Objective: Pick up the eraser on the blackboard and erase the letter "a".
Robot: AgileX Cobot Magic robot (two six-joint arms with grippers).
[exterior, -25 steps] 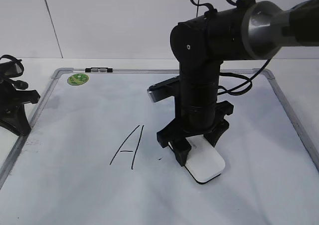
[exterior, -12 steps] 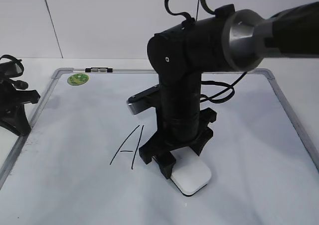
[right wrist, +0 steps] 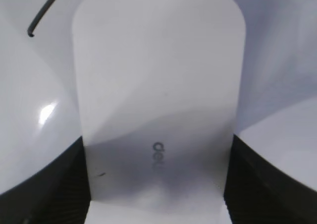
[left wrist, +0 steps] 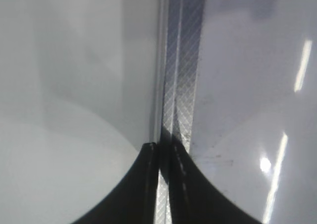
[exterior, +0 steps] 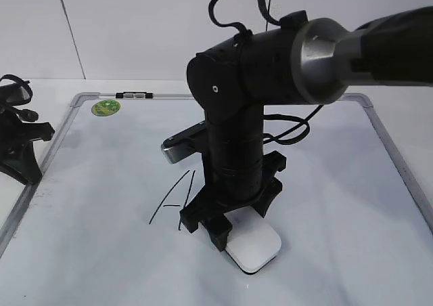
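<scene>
The right gripper [exterior: 226, 233] has the eraser [exterior: 253, 247] pinched by its long sides, so the pick-up part looks done. In the right wrist view the eraser [right wrist: 158, 100] fills most of the frame with a dark finger on each side of it, felt side down. It sits flat on the blackboard [exterior: 338, 238] at roughly 6 o'clock of the board's middle, near the front edge.

As for the erasing: I can't find a lowercase "a" anywhere, so my guess is it's the capital one still on the board. What does show is the capital "A" [exterior: 172, 201], just at 9 o'clock of the gripper and partly covered by it. A stroke end of it pokes into the wrist view at 11 o'clock of the eraser. That one should get wiped, and the eraser is close to it.

The left gripper [left wrist: 163, 184] is parked at the board's left frame [left wrist: 181, 75], fingers pressed together, holding nothing.

So I'd say grab done, wipe still to do.
</scene>
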